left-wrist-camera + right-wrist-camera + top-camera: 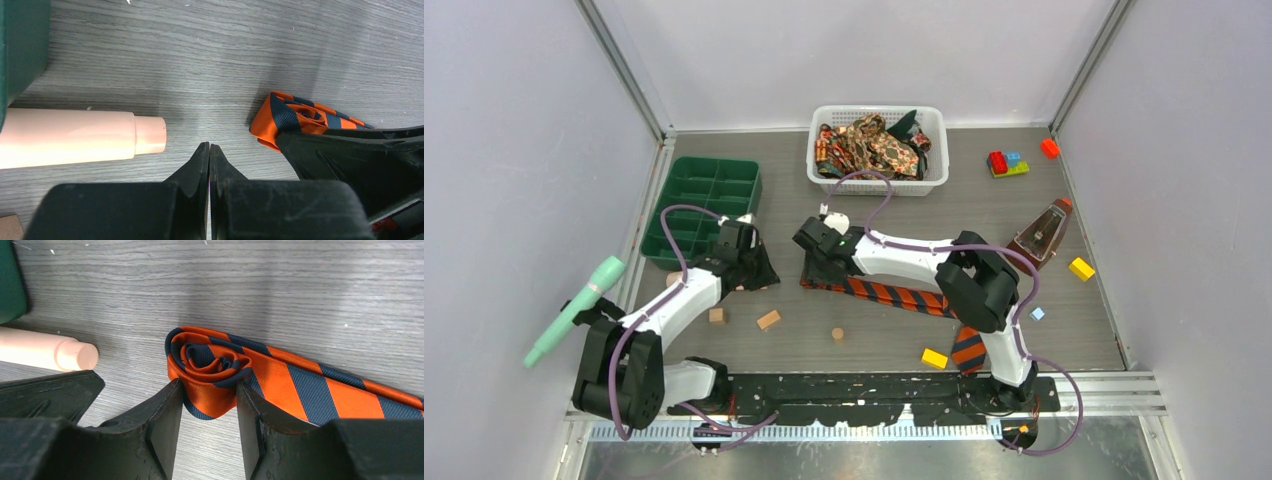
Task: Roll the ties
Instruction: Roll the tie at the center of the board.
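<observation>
- The right gripper [207,390] pinches the rolled end of the striped tie [305,390] — one finger on each side of the coil [210,360], both touching fabric. I read that as a grasp meant to stop the spiral springing loose.
- The tie lies on the table [874,345] in front of the arms. Its unrolled length runs flat toward the right arm's base, so I judge most of it is not yet wound.
- The left gripper [209,152] is clenched on nothing, its tips low over the table just beside the coil — parked there, I'd guess, to brace or tuck the roll when needed.
- A peach cylinder [75,137] lies near the coil, next to the green tray [704,205]. It does not touch the tie and sits on the side away from the unrolled length.
- The other ties [874,145] sit heaped in the white basket [879,185] at the far side, with neither arm near them.
</observation>
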`<state>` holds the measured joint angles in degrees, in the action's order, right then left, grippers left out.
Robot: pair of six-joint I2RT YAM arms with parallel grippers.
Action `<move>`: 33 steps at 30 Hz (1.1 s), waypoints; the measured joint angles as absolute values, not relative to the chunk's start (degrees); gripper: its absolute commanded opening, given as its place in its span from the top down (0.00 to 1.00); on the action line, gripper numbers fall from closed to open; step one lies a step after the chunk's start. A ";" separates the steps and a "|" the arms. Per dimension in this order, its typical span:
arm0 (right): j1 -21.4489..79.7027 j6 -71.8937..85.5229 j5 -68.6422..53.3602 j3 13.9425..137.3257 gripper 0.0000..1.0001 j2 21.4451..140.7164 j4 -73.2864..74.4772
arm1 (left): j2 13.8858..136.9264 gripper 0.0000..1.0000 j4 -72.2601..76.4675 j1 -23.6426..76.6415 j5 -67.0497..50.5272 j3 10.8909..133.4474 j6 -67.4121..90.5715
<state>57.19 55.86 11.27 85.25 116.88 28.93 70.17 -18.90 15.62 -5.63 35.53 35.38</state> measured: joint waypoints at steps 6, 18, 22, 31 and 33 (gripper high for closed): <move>56.75 56.25 9.93 83.55 0.52 116.49 25.19 | 71.11 1.00 -18.65 15.62 -5.74 35.51 35.53; 56.45 56.90 9.54 80.64 0.37 114.54 23.42 | 74.26 0.91 -16.10 15.62 -8.64 35.55 35.81; 56.45 56.71 9.98 80.64 0.34 113.16 24.51 | 74.24 0.89 -14.90 15.62 -9.19 35.55 35.99; 56.42 55.61 10.50 80.64 0.36 109.45 25.76 | 74.24 0.87 -13.02 15.62 -10.11 35.59 36.42; 56.42 55.53 10.44 80.64 0.41 108.79 25.78 | 74.24 0.87 -12.93 15.62 -10.11 35.68 36.86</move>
